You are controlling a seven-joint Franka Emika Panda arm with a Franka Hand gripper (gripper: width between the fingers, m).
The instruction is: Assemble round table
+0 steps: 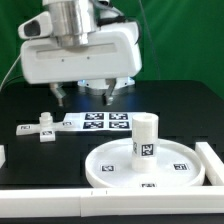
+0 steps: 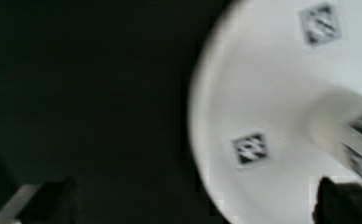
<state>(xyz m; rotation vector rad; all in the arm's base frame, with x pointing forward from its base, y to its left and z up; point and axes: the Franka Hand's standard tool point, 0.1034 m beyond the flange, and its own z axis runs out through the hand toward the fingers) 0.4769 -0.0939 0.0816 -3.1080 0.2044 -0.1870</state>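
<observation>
The white round disc (image 1: 150, 168) lies flat on the black table at the exterior view's front right, with small tags on its top. The thick white post (image 1: 146, 135) stands upright on the disc's centre and carries a tag. My gripper (image 1: 84, 96) hangs open and empty above the table, over the disc's edge on the exterior view's left, touching nothing. In the wrist view the disc (image 2: 276, 95) fills one side, blurred, with the post (image 2: 357, 140) at the picture's edge. My gripper (image 2: 199, 202) is spread wide, one fingertip (image 2: 53, 200) over black table and the other over the disc's rim.
The marker board (image 1: 100, 122) lies behind the disc. A small white tagged part (image 1: 41, 128) sits at its end on the exterior view's left. White border bars run along the front (image 1: 40, 203) and the exterior view's right (image 1: 212, 160).
</observation>
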